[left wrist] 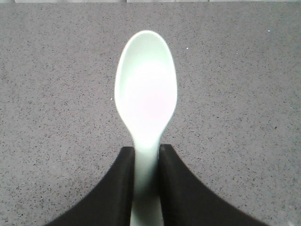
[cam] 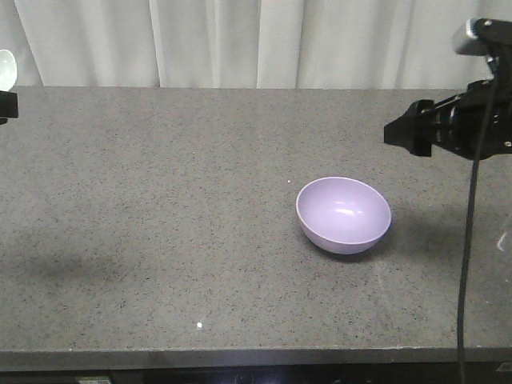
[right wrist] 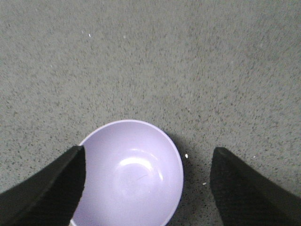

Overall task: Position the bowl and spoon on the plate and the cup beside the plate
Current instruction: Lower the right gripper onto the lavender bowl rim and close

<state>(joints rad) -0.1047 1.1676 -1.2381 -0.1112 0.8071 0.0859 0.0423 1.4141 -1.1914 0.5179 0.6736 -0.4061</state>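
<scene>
A pale lavender bowl (cam: 344, 214) sits upright on the grey speckled table (cam: 160, 200), right of centre. In the right wrist view the bowl (right wrist: 131, 188) lies below my right gripper (right wrist: 148, 149), which is open with its fingers spread less wide than the bowl and touching nothing. In the front view this gripper (cam: 404, 132) hangs above and to the right of the bowl. My left gripper (left wrist: 147, 149) is shut on the handle of the mint-green spoon (left wrist: 146, 89), held above the table. The spoon's head (cam: 6, 68) shows at the far left edge. The plate and the cup are out of view.
White curtains (cam: 240, 40) hang behind the table's far edge. The table's front edge (cam: 240, 356) runs along the bottom of the front view. A black cable (cam: 468, 240) drops from the right arm.
</scene>
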